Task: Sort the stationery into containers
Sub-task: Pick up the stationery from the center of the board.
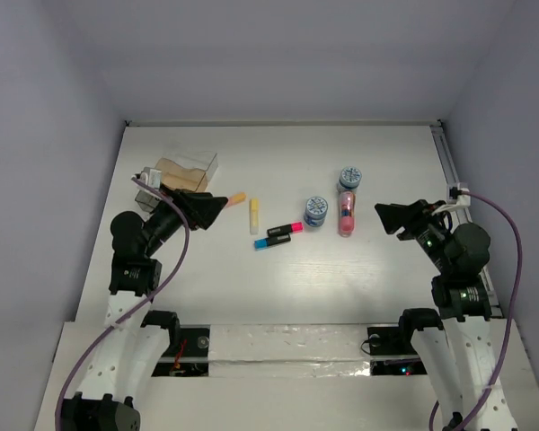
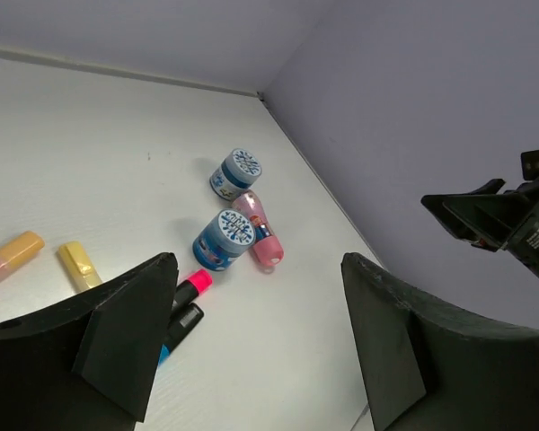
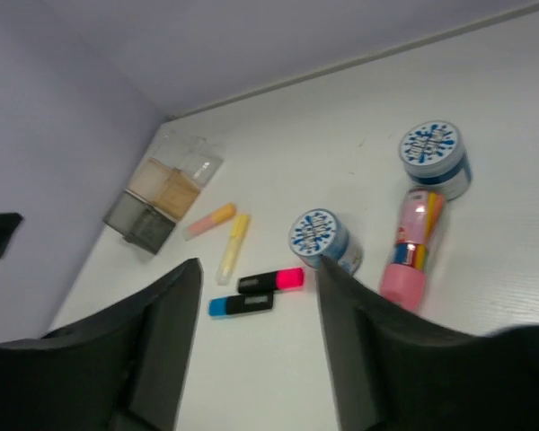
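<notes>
The left pincer (image 2: pixel 256 359) hung just over the white table (image 1: pixel 341 287). Its two black fingers were spread wide apart, and it held nothing. The right pincer (image 3: pixel 256 350) was on the other side, also up off the table. It was wide open too, with nothing in it. The two pincers pointed at each other, with the stationery between them.

Nearest of all lay the blue-and-black marker (image 1: pixel 268 242). The pink-and-black marker (image 1: pixel 285 231) lay just beside it, a little further off. Past those lay the yellow marker (image 1: pixel 254 216), and then the orange marker (image 1: pixel 236 198), close to the tips of the left pincer.

More to the right stood one round blue-and-white tub (image 1: pixel 316 211). The pink tube (image 1: pixel 346 213) lay flat just beside it, with its pink cap on the near end. The second tub (image 1: pixel 349 178) stood right at the tube's far end.

Furthest away, in the left corner, sat the boxes, all bunched together: the dark grey box (image 3: pixel 136 220), the tan-brown box (image 3: pixel 162 186) and the clear box (image 3: pixel 190 160). None of the stationery was in them. From above, the left arm hid part of the grey one.
</notes>
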### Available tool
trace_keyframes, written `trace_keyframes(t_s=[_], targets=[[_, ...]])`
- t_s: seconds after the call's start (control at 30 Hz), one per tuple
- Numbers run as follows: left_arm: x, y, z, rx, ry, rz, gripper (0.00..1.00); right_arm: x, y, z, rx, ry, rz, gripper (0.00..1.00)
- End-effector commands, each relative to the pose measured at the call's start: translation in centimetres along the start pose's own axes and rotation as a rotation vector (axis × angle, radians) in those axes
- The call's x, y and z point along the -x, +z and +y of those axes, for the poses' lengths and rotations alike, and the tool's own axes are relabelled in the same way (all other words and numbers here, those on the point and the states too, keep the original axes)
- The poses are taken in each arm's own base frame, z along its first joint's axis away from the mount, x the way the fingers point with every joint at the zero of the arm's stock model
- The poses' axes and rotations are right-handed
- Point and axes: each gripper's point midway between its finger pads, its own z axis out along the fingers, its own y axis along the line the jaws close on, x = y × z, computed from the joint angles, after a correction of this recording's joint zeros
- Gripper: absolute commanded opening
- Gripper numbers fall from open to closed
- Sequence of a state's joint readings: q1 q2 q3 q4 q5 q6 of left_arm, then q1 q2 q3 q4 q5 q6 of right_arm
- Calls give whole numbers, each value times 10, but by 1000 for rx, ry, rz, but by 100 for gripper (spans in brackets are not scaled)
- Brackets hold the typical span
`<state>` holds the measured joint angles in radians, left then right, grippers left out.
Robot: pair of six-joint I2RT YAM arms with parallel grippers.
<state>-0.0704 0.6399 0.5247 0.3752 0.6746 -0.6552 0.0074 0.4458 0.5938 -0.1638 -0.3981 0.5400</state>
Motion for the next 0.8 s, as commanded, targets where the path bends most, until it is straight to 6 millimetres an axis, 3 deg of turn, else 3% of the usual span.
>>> trace_keyframes(t_s=[0.0, 0.07, 0.1, 0.13, 0.23, 0.27, 0.3, 0.37, 0.43, 0.53, 0.57, 0.6, 0.7, 0.77], targets=[[21, 4, -10, -12, 70, -37, 70, 13, -1, 18, 84, -20, -41, 56], [19, 6, -1, 24, 63, -23, 65, 6, 1, 20, 101, 8, -10, 39], [24, 8, -2, 27, 70, -26, 62, 4, 2, 20, 111, 12, -6, 25], [24, 12, 3, 39, 78, -12, 57, 0, 3, 21, 127, 21, 8, 20], [26, 21, 22, 122, 73, 19, 33, -8, 5, 21, 156, 28, 28, 11], [25, 23, 29, 149, 75, 34, 17, -10, 6, 21, 158, 28, 37, 10], [30, 26, 33, 175, 77, 26, 11, -11, 6, 21, 161, 28, 43, 10], [23, 37, 48, 214, 63, 78, 0, -18, 7, 19, 166, 45, 66, 9], [17, 54, 50, 277, 114, 132, 0, -17, 11, 23, 209, 36, 53, 4], [11, 75, 46, 397, 250, 151, 0, -32, 16, 26, 254, 72, 110, 1], [2, 73, 56, 454, 272, 195, 0, -35, 18, 24, 250, 79, 119, 1], [14, 74, 68, 532, 306, 173, 0, -39, 20, 23, 252, 79, 134, 1], [-10, 83, 105, 615, 388, 301, 0, -47, 28, 15, 231, 61, 162, 1], [-39, 88, 135, 645, 451, 446, 0, -52, 32, 9, 210, 68, 176, 1]])
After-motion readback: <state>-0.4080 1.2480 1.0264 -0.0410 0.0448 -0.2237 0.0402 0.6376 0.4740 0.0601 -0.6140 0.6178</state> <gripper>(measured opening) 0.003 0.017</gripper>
